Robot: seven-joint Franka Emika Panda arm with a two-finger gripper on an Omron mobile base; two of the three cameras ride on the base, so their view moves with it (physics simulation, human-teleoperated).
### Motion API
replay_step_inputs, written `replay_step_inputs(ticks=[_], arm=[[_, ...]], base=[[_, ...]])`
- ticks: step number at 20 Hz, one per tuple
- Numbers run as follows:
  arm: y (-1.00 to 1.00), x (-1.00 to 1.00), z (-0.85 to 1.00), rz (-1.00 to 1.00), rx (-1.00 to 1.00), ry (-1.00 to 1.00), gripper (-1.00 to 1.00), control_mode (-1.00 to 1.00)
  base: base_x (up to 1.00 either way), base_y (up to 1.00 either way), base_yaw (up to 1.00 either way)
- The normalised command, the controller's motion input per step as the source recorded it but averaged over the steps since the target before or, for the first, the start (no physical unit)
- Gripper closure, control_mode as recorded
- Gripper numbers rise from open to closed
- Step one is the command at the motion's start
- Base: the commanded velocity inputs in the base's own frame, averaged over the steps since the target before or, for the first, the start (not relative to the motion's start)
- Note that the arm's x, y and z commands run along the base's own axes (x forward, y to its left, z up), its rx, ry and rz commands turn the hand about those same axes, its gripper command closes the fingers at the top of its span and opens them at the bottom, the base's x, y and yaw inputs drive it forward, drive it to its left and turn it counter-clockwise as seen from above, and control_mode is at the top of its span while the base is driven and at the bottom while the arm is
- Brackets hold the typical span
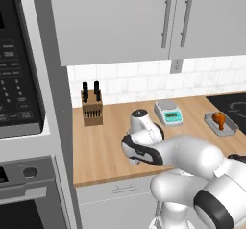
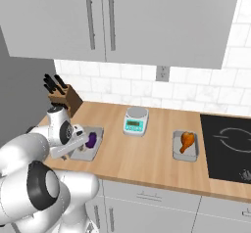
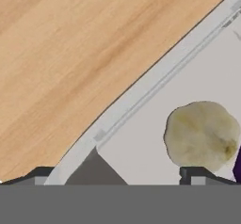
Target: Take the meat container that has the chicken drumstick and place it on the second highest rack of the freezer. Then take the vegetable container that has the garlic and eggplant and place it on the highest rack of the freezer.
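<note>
The vegetable container (image 2: 97, 131), a shallow grey tray, lies on the wooden counter near the front edge, with the dark purple eggplant (image 2: 91, 139) in it. In the hand view its rim (image 3: 141, 93) runs diagonally, and the pale garlic (image 3: 202, 134) sits inside beside a sliver of eggplant (image 3: 237, 166). My gripper (image 3: 117, 176) hangs open just above the tray's corner, one fingertip (image 3: 42, 173) over the wood and the other by the garlic. The meat container (image 2: 175, 148) with the orange-brown chicken drumstick (image 2: 187, 140) lies further right, also as meat container (image 1: 229, 127). The freezer is out of view.
A kitchen scale (image 2: 136, 120) stands between the two trays, towards the wall. A knife block (image 2: 63, 97) sits at the counter's back left. A black cooktop (image 2: 228, 146) fills the right end. Wall cabinets (image 2: 112, 16) hang overhead. A microwave (image 1: 17, 79) and oven (image 1: 29, 194) stand to the left.
</note>
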Motion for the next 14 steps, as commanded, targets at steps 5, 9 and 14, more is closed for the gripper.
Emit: replay_step_inputs(ticks=[5,9,14], arm=[[-0.01,0.03,-0.20,0.00,0.00,0.00,-1.00,-1.00],[-0.01,0.00,-0.21,0.00,0.00,0.00,1.00,-1.00],[0.00,0.00,-0.26,0.00,0.01,0.00,1.00,-1.00]], base=[[0.00,0.00,0.00],[0.00,0.00,0.00],[0.00,0.00,0.00]])
